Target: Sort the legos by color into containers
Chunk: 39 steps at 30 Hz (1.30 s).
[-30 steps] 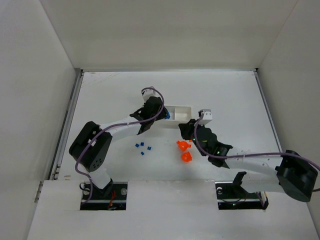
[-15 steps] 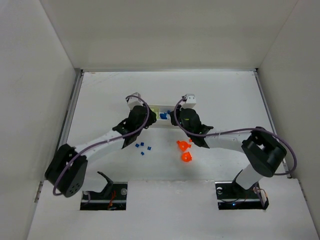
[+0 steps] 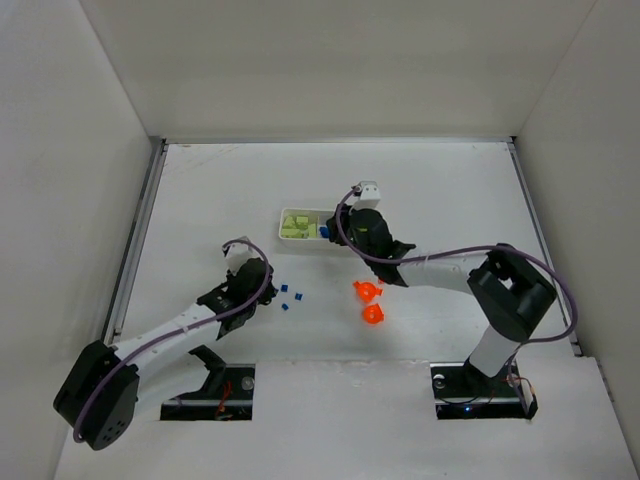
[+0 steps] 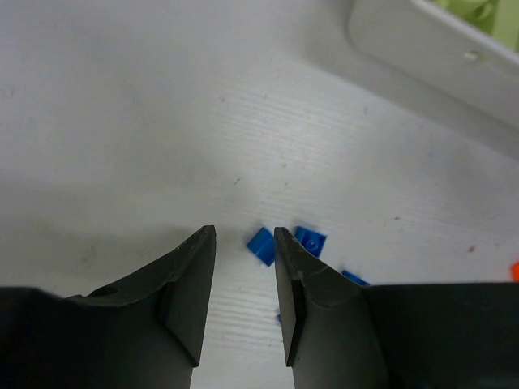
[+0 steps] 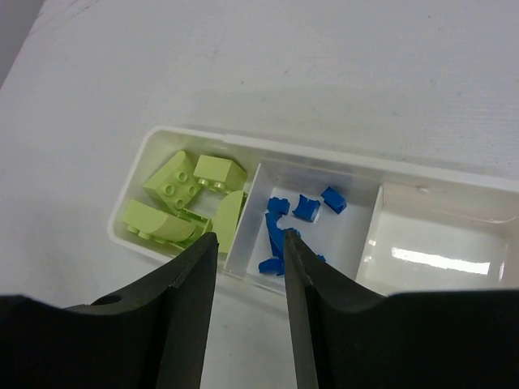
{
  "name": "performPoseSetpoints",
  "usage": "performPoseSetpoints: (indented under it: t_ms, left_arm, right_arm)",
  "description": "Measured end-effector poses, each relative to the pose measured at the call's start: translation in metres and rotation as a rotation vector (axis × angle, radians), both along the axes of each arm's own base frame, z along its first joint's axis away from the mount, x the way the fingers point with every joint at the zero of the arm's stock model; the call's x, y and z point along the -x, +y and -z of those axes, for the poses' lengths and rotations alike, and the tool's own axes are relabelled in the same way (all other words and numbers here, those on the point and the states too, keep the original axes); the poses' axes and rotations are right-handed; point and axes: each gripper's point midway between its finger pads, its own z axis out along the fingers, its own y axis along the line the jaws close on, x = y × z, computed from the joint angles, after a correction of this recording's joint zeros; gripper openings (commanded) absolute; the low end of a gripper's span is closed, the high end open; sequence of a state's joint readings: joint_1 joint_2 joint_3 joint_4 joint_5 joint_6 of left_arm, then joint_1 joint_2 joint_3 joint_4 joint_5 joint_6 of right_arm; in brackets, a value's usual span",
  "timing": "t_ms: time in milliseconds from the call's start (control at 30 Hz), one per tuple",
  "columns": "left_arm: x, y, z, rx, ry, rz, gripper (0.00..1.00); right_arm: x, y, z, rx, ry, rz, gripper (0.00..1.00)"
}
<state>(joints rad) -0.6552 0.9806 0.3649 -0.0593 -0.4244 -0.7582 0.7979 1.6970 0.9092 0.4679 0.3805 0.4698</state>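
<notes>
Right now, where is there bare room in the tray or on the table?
In the tray, the end compartment beside the blue bricks is bare; green bricks crowd theirs. The table beyond it is open.

light green legos point(image 5: 182, 198), blue legos point(image 5: 306, 208) and orange legos point(image 3: 368, 291) stand out on a white table point(image 3: 450, 190)

the tray point(image 5: 340, 156) is glossy white, its green pieces pale lime and its blue ones deep and saturated; loose blue bits point(image 4: 260, 245) match them. the orange is bright, almost neon. the table shows faint grey streaks and specks. left gripper point(image 4: 243, 235) and right gripper point(image 5: 250, 239) are matt black; the arms point(image 3: 445, 274) are white with black joints, with purple cables point(image 3: 450, 255).
</notes>
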Motion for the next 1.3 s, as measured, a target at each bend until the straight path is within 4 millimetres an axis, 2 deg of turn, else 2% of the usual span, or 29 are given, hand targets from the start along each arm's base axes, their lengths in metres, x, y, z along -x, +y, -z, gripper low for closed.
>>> performPoseSetpoints:
  t_ms: [133,233,367,633,800,933,1033,1133,1300]
  left_arm:
    - [0.011,0.003,0.013,-0.017,0.037,0.001,0.3]
    - [0.015,-0.002,0.018,-0.023,0.05,0.022,0.31]
    - [0.019,-0.011,0.02,-0.015,0.044,0.055,0.34]
    - [0.011,-0.016,0.024,-0.025,0.027,0.058,0.35]
    - [0.003,-0.02,0.024,-0.045,0.014,0.061,0.33]
    - [-0.001,-0.02,0.024,-0.061,0.011,0.062,0.25]
    - [0.0,-0.02,0.025,-0.066,0.012,0.066,0.19]
    - [0.001,-0.02,0.025,-0.07,0.017,0.071,0.13]
    - [0.005,-0.017,0.022,-0.068,0.022,0.075,0.12]
  right_arm:
    - [0.006,0.0,-0.003,0.001,-0.001,-0.008,0.42]
    - [0.021,0.004,-0.009,-0.004,-0.01,-0.035,0.4]
    - [0.06,0.017,-0.008,-0.005,-0.007,-0.113,0.4]
    - [0.141,0.041,0.034,0.049,0.062,-0.254,0.41]
    - [0.175,0.053,0.042,0.047,0.084,-0.31,0.41]
    - [0.192,0.063,0.046,0.039,0.094,-0.345,0.42]
    - [0.201,0.067,0.061,0.068,0.113,-0.365,0.44]
    - [0.206,0.07,0.077,0.103,0.133,-0.379,0.45]
    - [0.208,0.083,0.093,0.12,0.152,-0.407,0.44]
